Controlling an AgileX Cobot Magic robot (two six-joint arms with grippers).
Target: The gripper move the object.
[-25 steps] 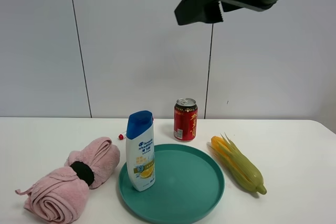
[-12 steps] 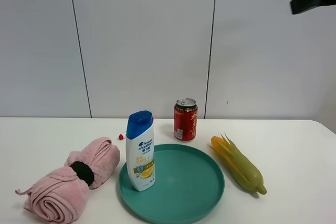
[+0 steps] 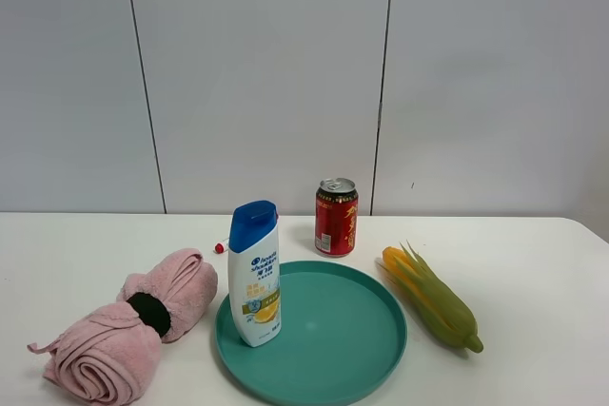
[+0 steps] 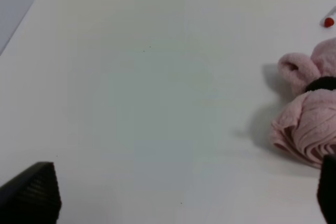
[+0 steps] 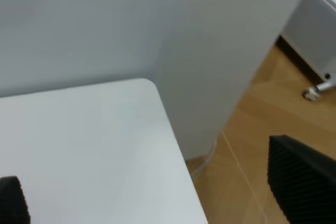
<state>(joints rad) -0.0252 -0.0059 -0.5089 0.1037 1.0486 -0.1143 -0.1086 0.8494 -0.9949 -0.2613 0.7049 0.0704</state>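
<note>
Change: the black arm seen overhead earlier has left the exterior view; bottle unmoved.
Bottle (image 3: 255,274): upright on the teal plate's (image 3: 366,363) left rim, blue cap up.
Around: pink towel (image 3: 133,324) left, red can (image 3: 336,217) behind, corn (image 3: 433,302) right.
Left gripper (image 4: 181,195): spread wide, empty.
Right gripper (image 5: 149,187): spread wide, empty, over the table (image 5: 89,150) corner.

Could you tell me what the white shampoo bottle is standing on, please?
The shampoo bottle stands upright on the left edge of the teal plate. Whether its whole base sits on the plate or part overhangs the rim onto the table is hidden by the bottle itself.
</note>
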